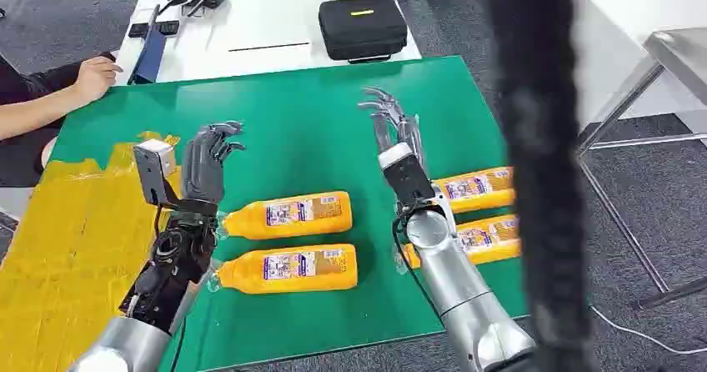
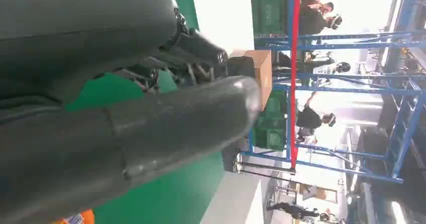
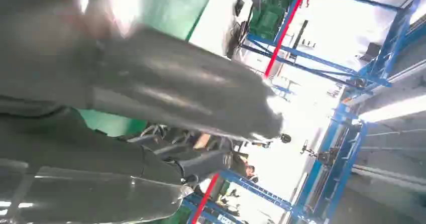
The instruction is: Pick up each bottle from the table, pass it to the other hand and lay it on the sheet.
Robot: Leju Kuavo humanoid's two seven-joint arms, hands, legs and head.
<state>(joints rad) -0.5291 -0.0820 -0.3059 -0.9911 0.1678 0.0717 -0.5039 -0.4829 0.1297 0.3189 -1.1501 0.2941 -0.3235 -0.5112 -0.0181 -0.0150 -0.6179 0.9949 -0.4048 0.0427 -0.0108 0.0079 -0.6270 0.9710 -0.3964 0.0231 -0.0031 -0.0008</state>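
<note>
Green mat [image 1: 308, 122]; both hands [image 1: 210, 159] [image 1: 390, 122] spread, empty.

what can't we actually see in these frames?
- Right pair of bottles, head view: near ends behind the right arm, far ends behind a dark blurred bar.
- Bottle label print: too small to read.
- Person: cut off by the left edge.
- Yellow sheet: runs off the left edge.
</note>
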